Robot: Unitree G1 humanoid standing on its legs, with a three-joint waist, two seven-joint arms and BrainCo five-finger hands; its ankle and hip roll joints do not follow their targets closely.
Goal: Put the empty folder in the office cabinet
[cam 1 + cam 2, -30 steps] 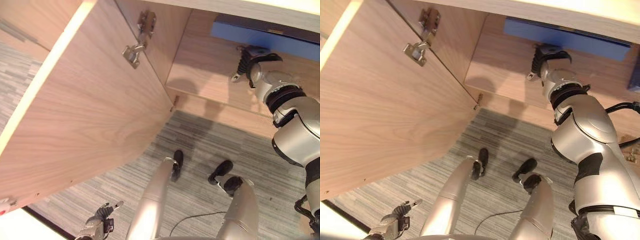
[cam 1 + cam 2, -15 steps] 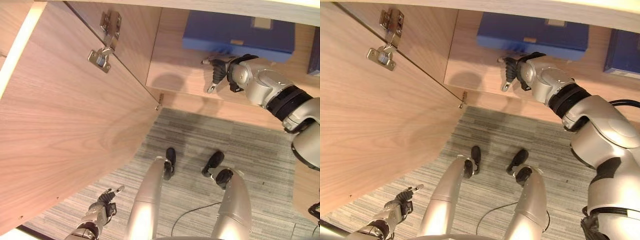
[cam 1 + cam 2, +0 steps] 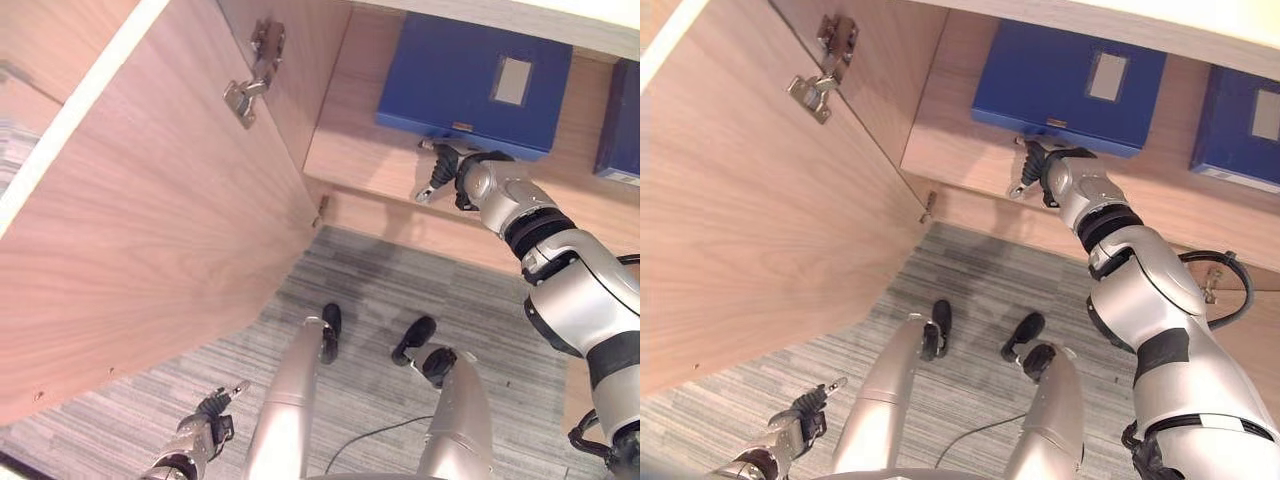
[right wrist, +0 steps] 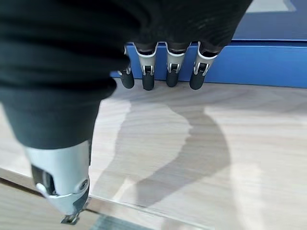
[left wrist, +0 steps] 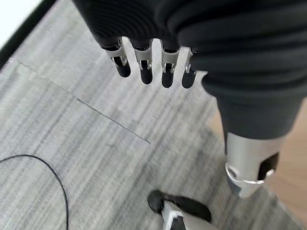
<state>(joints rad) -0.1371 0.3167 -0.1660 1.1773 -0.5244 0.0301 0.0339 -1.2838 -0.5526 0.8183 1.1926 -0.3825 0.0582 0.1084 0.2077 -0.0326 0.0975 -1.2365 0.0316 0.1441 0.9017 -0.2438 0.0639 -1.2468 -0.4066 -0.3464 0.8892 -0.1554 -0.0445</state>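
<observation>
Currently: folder (image 3: pixel 472 85) lying flat on cabinet shelf (image 3: pixel 370 160), front edge near shelf lip | right hand (image 3: pixel 447 172) fingers (image 4: pixel 148 76) straight, tips at folder's edge, holding nothing | left hand (image 3: pixel 203 432) relaxed, low by floor | open door (image 3: pixel 160 220) | risk: uneven push could skew folder toward second folder (image 3: pixel 1238 125).

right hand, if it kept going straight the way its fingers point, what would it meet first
Most likely the near edge of the blue folder lying on the cabinet shelf. The right hand has straight fingers aimed at it; whether they already touch is unclear.
</observation>
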